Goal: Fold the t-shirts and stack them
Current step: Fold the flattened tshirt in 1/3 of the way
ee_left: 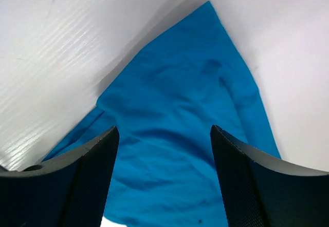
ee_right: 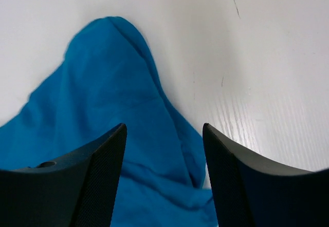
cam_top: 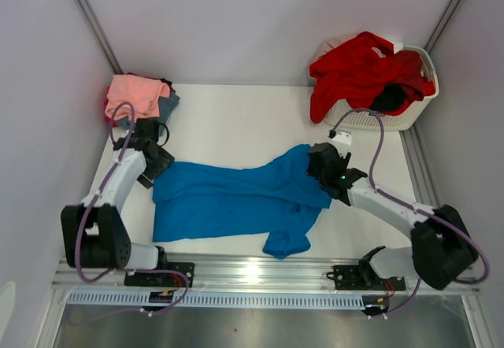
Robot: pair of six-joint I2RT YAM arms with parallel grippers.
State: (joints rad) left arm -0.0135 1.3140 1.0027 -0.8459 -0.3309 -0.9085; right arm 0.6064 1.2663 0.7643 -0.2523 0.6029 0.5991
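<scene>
A bright blue t-shirt (cam_top: pixel 236 198) lies spread and wrinkled across the middle of the white table. My left gripper (cam_top: pixel 155 165) is open above the shirt's left edge; in the left wrist view the blue cloth (ee_left: pixel 175 134) fills the gap between its fingers (ee_left: pixel 87 181). My right gripper (cam_top: pixel 324 167) is open over the shirt's upper right part; the cloth (ee_right: pixel 113 114) shows between its fingers (ee_right: pixel 97 181). A red t-shirt (cam_top: pixel 358 72) and a black one (cam_top: pixel 388 98) lie in the basket. Salmon pink (cam_top: pixel 135 94) and slate blue (cam_top: pixel 168 105) shirts sit stacked at the far left.
A white slatted basket (cam_top: pixel 394 116) stands at the back right corner. Grey walls close in the table on three sides. A metal rail (cam_top: pixel 260 273) runs along the near edge with both arm bases.
</scene>
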